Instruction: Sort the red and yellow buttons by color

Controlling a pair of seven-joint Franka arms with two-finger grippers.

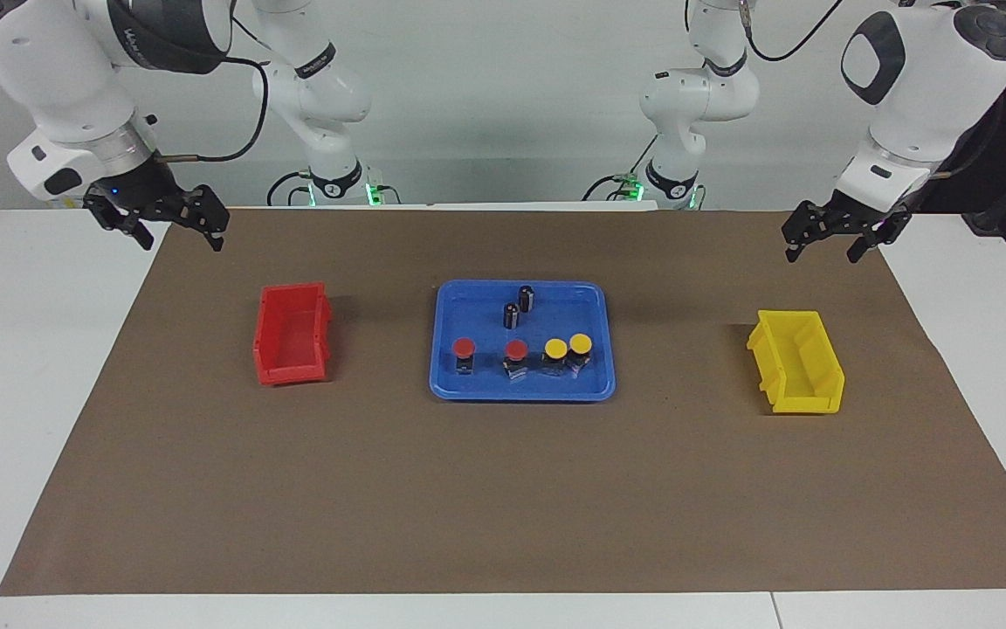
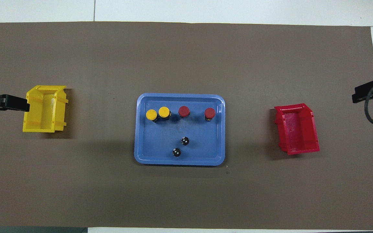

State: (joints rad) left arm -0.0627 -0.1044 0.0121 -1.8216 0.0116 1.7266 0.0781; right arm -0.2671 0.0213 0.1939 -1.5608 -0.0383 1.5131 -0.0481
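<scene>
Buttons are sitting in a row in the blue tray (image 1: 595, 301) at mid-table, farther from the robots than two dark capless cylinders (image 1: 518, 307): we are seeing the two red buttons (image 1: 490, 355) toward the right arm's end and the two yellow buttons (image 1: 567, 353) touching each other toward the left arm's end. We are noting the red bin (image 1: 292, 335) well apart toward the right arm's end and the yellow bin (image 1: 795, 362) toward the left arm's. Both arms are waiting, the left gripper (image 1: 835, 240) hanging over one end of the mat and the right gripper (image 1: 180, 234) at the other end, fingers spread and holding nothing.
</scene>
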